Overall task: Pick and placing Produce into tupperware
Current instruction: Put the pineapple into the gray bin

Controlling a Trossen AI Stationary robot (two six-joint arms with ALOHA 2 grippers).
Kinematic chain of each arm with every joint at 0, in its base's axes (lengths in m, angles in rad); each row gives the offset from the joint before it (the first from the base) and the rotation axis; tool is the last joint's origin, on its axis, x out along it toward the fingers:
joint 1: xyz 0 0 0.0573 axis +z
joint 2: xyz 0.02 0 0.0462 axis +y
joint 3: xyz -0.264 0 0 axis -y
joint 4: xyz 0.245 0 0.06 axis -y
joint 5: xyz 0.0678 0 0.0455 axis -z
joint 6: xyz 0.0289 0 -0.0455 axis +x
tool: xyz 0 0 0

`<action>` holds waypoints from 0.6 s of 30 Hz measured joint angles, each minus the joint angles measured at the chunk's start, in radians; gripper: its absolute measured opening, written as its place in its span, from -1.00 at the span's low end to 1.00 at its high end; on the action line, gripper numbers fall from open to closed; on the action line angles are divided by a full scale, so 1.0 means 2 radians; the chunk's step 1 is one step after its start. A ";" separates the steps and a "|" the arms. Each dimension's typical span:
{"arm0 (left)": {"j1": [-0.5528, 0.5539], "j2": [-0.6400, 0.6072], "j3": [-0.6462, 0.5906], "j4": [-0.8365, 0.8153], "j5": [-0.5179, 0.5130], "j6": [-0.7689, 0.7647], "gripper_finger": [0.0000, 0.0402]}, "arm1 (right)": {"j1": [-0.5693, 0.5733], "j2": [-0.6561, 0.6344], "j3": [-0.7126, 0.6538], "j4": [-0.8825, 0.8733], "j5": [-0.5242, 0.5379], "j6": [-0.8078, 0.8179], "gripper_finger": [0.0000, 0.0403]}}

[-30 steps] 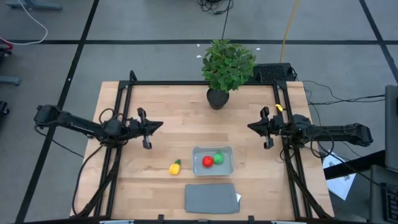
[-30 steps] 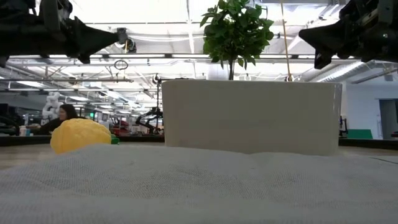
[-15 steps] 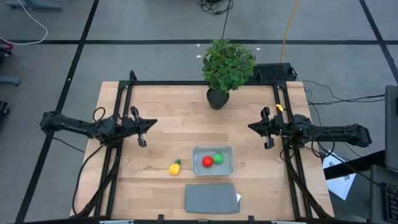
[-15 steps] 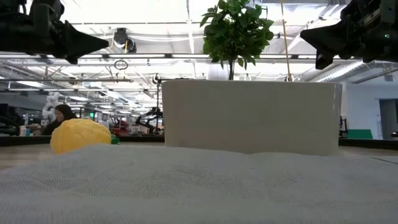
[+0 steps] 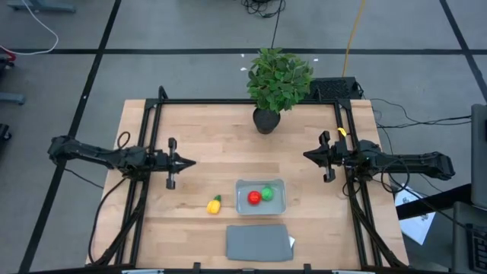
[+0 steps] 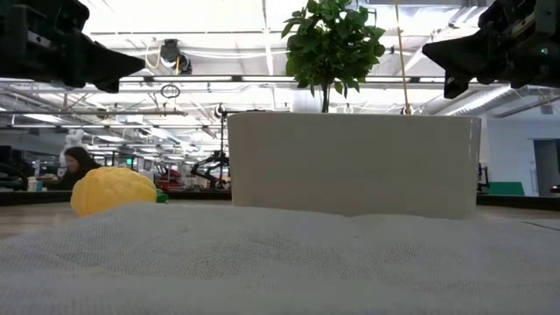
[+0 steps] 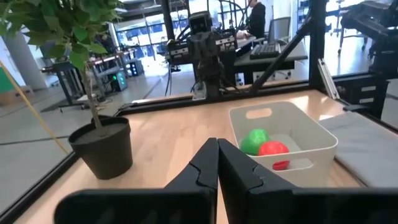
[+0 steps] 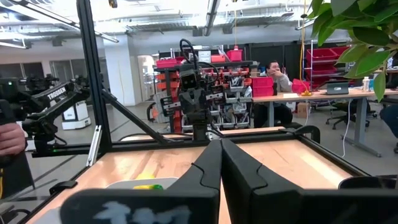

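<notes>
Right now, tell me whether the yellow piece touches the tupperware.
Apart. The high view shows the yellow piece lying on bare table left of the tupperware, with a clear strip of wood between them.

Red piece (image 5: 253,198) and green piece (image 5: 267,193) sit inside the tupperware (image 5: 261,184); yellow piece (image 5: 214,205) lies just beside it

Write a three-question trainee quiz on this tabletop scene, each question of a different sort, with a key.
1. True or false: the yellow piece lies inside the tupperware.
2. Which pieces are in the tupperware? A) red and green B) red and yellow C) none
3. Fill in: the grey cloth lies flat on the table, not on the ____.

Key:
1. False; it lies on the table beside it.
2. A: the red piece and the green piece.
3. tupperware
</notes>
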 joint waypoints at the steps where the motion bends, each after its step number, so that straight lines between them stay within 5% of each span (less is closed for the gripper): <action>1: 0.000 0.001 0.000 0.001 0.000 0.001 -0.95 | 0.000 0.000 0.000 0.000 0.000 0.000 -1.00; 18: 0.000 0.001 0.000 0.011 0.000 0.002 -0.88 | 0.000 0.000 0.000 -0.008 0.000 0.000 -1.00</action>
